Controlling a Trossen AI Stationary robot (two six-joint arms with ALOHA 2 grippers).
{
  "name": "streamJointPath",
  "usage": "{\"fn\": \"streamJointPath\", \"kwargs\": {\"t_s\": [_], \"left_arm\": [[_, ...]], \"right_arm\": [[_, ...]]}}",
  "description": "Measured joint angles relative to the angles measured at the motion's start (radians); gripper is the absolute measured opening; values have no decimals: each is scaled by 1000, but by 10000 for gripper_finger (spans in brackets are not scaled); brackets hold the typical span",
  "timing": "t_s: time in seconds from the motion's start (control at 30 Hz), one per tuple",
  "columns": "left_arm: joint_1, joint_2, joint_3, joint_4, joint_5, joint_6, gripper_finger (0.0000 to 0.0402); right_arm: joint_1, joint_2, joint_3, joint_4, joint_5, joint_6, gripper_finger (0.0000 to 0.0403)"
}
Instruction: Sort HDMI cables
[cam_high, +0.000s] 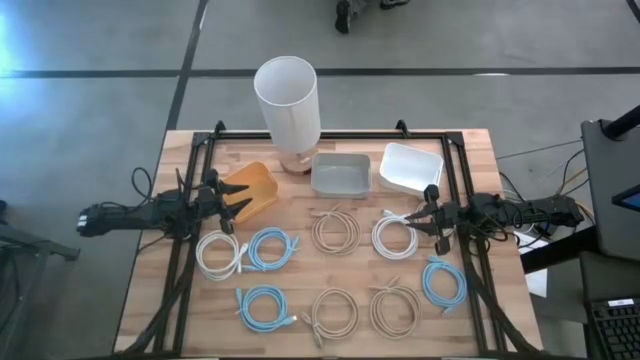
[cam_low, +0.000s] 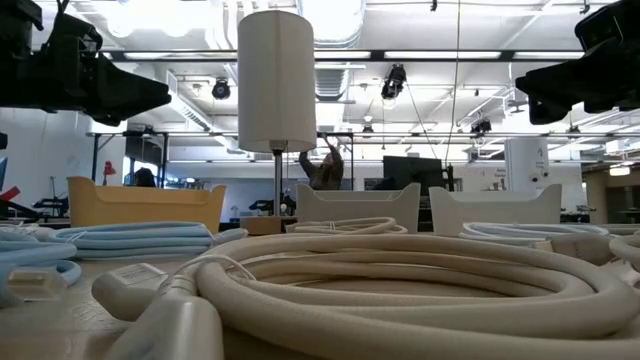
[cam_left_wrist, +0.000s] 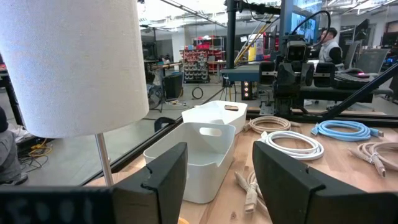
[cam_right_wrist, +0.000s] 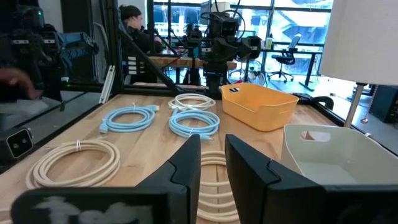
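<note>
Several coiled HDMI cables lie flat on the wooden table: white ones (cam_high: 218, 253) (cam_high: 395, 237), light blue ones (cam_high: 272, 248) (cam_high: 263, 306) (cam_high: 443, 282) and beige ones (cam_high: 335, 232) (cam_high: 333, 312) (cam_high: 396, 308). My left gripper (cam_high: 232, 205) (cam_left_wrist: 221, 168) is open and hovers at the orange tray's near edge, above the table. My right gripper (cam_high: 425, 213) (cam_right_wrist: 212, 162) hangs above the right white coil's right side, its fingers a narrow gap apart with nothing between them. In the low view both grippers (cam_low: 150, 100) (cam_low: 535, 100) are well above the cables.
Along the table's far side stand an orange tray (cam_high: 252, 190), a grey tray (cam_high: 340, 175) and a white tray (cam_high: 410, 167). A tall white cylinder (cam_high: 288, 100) on a thin post rises behind them. A black frame (cam_high: 330, 135) rims the table. People are in the room beyond.
</note>
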Motion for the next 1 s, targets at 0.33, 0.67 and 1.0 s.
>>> {"fn": "streamJointPath", "kwargs": {"t_s": [0.33, 0.67, 1.0], "left_arm": [[0, 0, 0, 0, 0, 0, 193], [0, 0, 0, 12, -6, -32, 193], [0, 6, 0, 11, -4, -136, 193]], "right_arm": [[0, 0, 0, 0, 0, 0, 83], [0, 0, 0, 2, 0, 103, 79], [0, 2, 0, 32, 0, 158, 69]]}}
